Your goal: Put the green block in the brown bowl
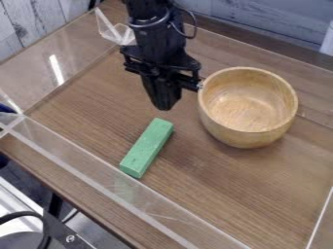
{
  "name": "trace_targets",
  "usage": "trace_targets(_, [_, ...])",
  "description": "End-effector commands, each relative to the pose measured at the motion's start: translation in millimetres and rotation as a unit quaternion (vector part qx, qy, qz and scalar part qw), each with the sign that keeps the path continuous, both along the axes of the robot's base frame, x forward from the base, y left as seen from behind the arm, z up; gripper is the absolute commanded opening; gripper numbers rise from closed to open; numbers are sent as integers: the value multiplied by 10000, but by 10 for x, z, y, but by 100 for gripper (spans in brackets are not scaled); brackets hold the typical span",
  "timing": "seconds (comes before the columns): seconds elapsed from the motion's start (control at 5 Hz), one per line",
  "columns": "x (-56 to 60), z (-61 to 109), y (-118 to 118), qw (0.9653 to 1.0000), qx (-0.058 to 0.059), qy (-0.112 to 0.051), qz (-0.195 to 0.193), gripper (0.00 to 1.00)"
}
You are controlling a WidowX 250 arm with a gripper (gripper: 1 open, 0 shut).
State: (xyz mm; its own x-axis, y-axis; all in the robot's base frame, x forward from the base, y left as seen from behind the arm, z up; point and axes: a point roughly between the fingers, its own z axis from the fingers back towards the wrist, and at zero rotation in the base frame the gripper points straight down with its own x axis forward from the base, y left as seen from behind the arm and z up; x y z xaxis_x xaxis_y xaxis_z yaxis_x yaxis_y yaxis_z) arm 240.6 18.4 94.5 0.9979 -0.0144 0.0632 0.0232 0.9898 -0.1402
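Wooden table (pixel 221 199): green block (pixel 146 148) beside brown bowl (pixel 247 107).

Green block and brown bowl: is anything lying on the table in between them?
No, just bare wooden tabletop between the green block and the brown bowl. The camera view shows it.
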Motion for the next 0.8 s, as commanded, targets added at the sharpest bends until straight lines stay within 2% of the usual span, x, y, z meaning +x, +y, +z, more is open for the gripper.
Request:
trace_targets(0.0, [37, 14, 10, 9999, 62, -72, -53, 100])
trace_targets(0.6, [-30, -255, 83, 9997, 197, 148, 2, 100])
